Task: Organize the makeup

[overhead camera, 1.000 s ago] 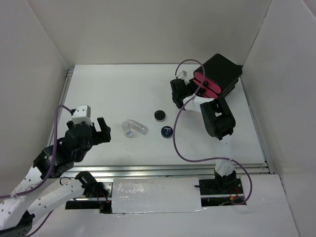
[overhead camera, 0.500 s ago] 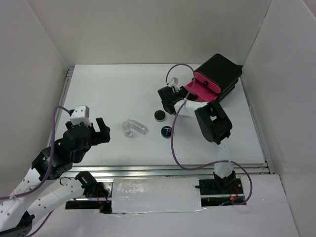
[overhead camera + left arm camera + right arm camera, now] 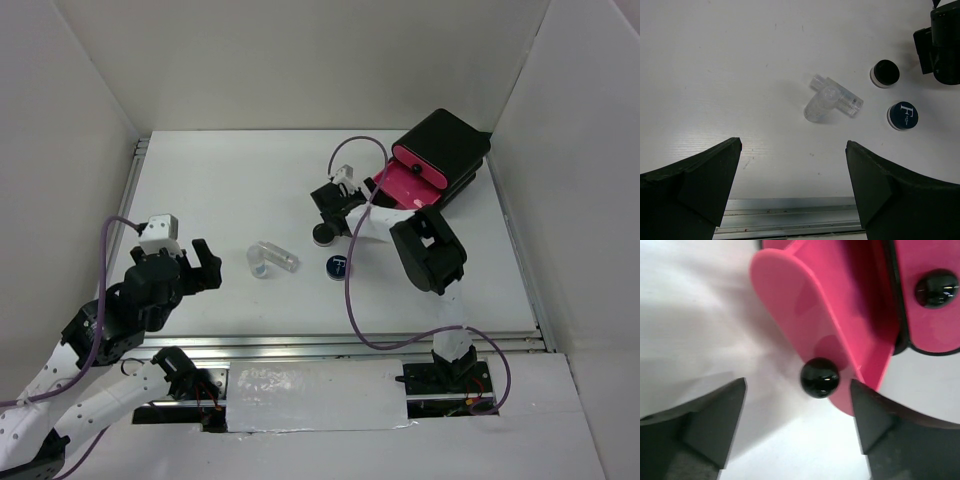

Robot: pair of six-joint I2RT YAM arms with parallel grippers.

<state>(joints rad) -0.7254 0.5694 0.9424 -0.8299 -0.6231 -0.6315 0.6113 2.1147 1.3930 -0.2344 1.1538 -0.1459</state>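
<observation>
Near the left edge, our left gripper (image 3: 792, 145) hangs with jaws spread and holding nothing. Mid-counter lie the clear vial and tube (image 3: 832, 98), then the dark-blue compact (image 3: 902, 115) and the black compact (image 3: 885, 73), each apart. We judge all light, rigid and slick. The vial may roll, so grip across its barrel. Farther, our right gripper (image 3: 797, 385), jaws spread, faces the knob (image 3: 819, 377) of the pink drawer (image 3: 815, 315) toward the far-right corner. Open room lies leftward.
</observation>
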